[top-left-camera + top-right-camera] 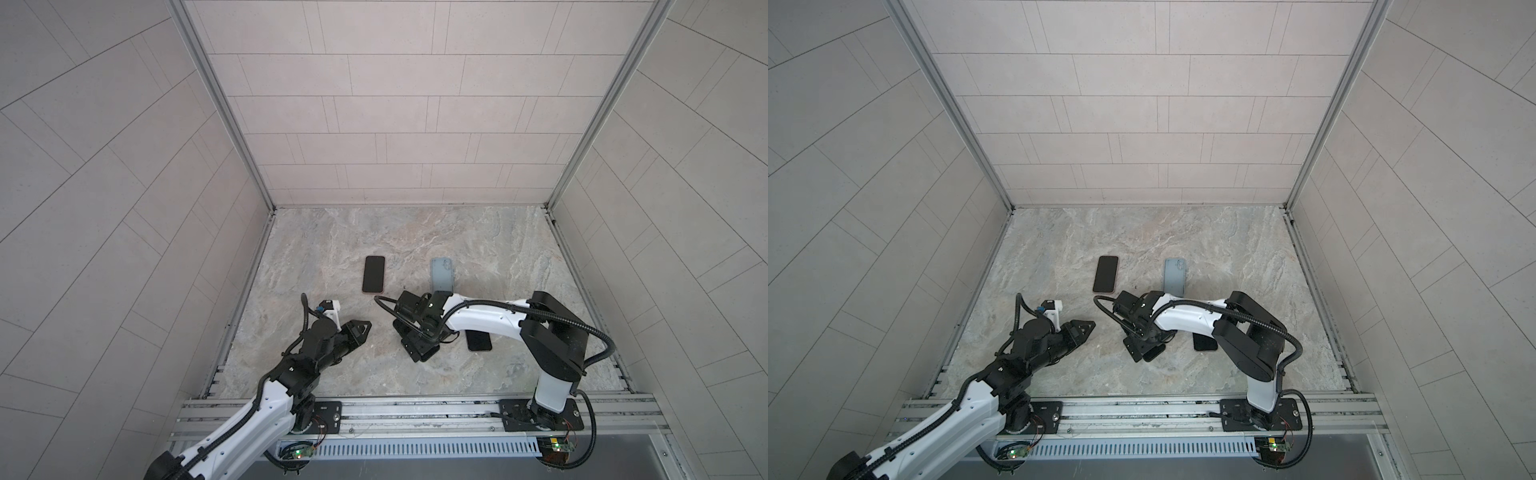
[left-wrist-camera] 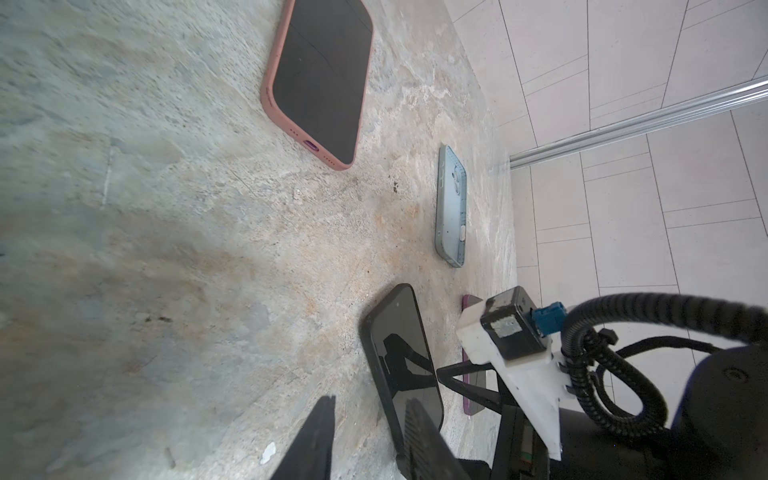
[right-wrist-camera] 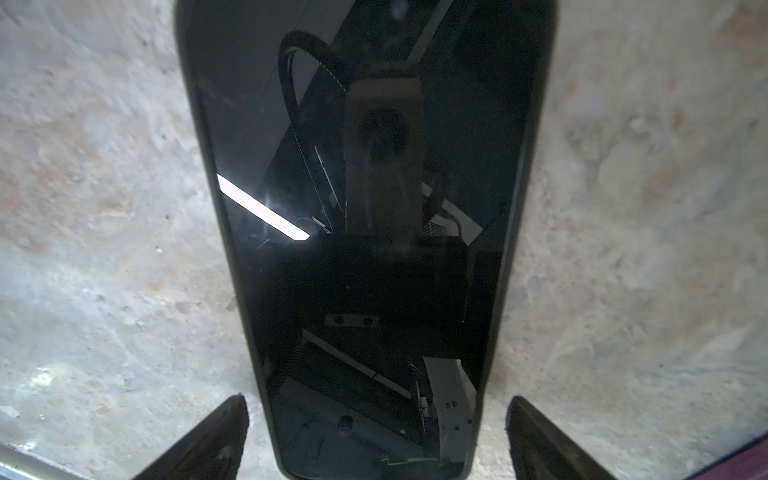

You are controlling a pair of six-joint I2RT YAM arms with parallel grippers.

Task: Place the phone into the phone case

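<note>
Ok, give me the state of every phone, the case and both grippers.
Left gripper: partly open, empty.
Right gripper: open wide.
Glossy black phone: flat, screen up, between the Right gripper's jaws, not gripped.
Pink-cased phone: flat, screen up, untouched.
Light blue plastic phone case: flat, apparently empty.
Purple-edged dark phone: flat, screen up.
</note>
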